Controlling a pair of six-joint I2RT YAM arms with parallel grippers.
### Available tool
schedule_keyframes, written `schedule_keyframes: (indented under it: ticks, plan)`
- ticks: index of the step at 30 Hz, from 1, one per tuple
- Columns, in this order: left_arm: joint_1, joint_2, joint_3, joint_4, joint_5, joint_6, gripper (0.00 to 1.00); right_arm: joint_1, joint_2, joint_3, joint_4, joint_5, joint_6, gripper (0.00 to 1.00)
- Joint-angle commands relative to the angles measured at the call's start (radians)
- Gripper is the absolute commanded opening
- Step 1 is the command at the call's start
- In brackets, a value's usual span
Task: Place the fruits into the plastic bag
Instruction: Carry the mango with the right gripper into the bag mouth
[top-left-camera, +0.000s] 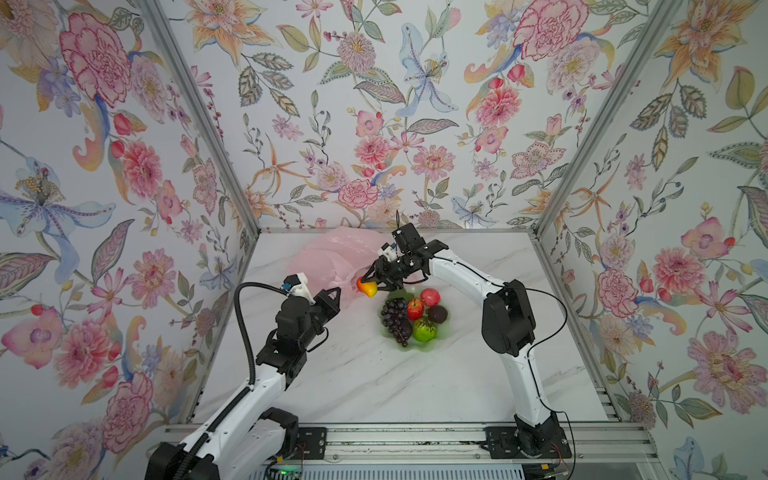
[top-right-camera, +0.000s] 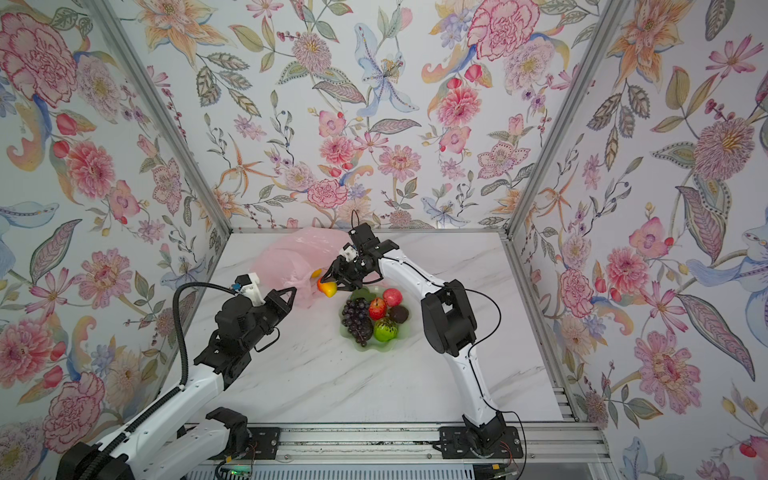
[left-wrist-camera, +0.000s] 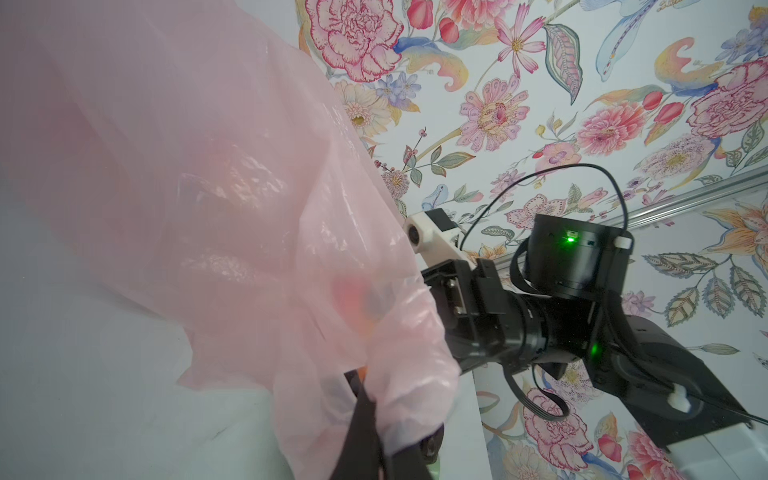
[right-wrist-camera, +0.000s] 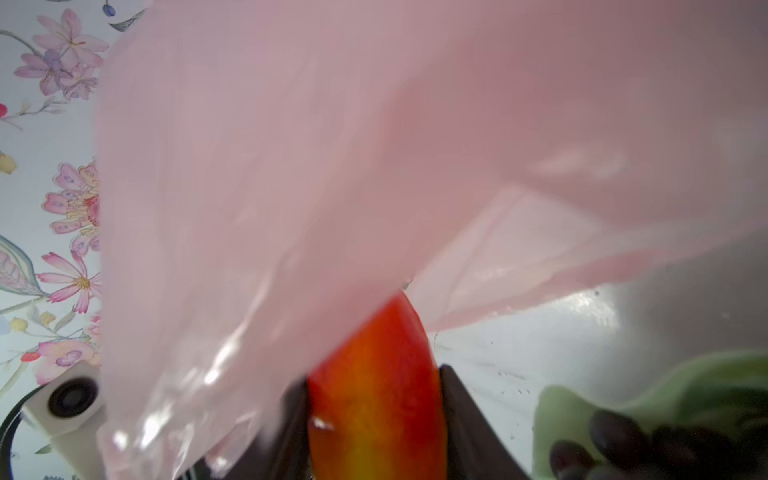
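Red-yellow mango (top-left-camera: 368, 288) in right tool (top-left-camera: 371, 286), against pale pink plastic bag (top-left-camera: 328, 253)

top views: high, downward | wrist views: close, sharing plastic bag (left-wrist-camera: 208, 208)

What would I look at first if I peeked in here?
Giant painted flowers cover the walls. In the middle, the right gripper holds a red-and-yellow toy mango at the crinkly pale pink plastic bag, which the left gripper pinches, beside a pale green dish of toy fruit.
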Motion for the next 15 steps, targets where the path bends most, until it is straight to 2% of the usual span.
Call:
schedule_keyframes:
  ticks: [1,6,15]
  plan:
    - [-0.018,0.017,0.020,0.051,0.038,0.001,0.00,0.000,0.046,0.088,0.031,-0.006,0.047,0.45]
    - [-0.032,0.035,0.014,0.079,0.052,-0.009,0.00,-0.001,0.130,0.149,0.062,0.023,0.096,0.46]
    - [-0.048,0.086,0.037,0.104,0.068,-0.015,0.00,-0.016,0.191,0.141,0.250,0.134,0.268,0.48]
